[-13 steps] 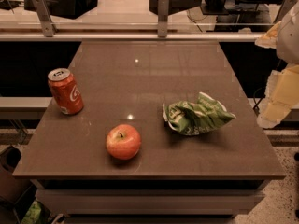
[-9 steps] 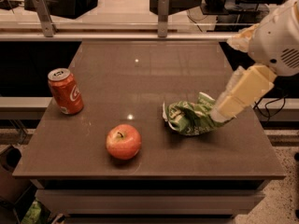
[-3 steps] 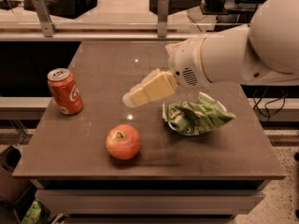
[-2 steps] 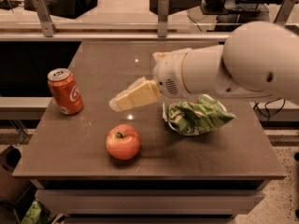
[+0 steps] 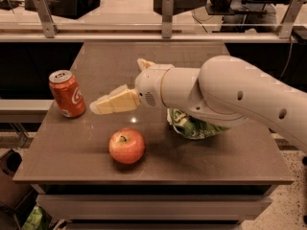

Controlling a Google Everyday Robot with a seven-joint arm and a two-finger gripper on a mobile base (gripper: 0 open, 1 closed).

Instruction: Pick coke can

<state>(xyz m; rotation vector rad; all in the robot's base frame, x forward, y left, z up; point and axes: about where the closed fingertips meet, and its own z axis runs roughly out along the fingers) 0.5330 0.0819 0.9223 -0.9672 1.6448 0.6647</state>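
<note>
The coke can (image 5: pixel 66 94) is red-orange with a white logo and a silver top. It stands upright near the left edge of the brown table (image 5: pixel 216 157). My gripper (image 5: pixel 98 106) reaches in from the right on a big white arm and hangs above the table, a short way right of the can and apart from it. It holds nothing that I can see.
A red apple (image 5: pixel 126 145) sits in front of the gripper, near the table's front edge. A crumpled green chip bag (image 5: pixel 192 126) lies under the arm, partly hidden. A railing with metal posts (image 5: pixel 166 11) runs behind the table.
The arm swung in from the right edge across the table, over the green bag, toward the left. The gripper is now close to the can. Can, apple and bag have not moved.
</note>
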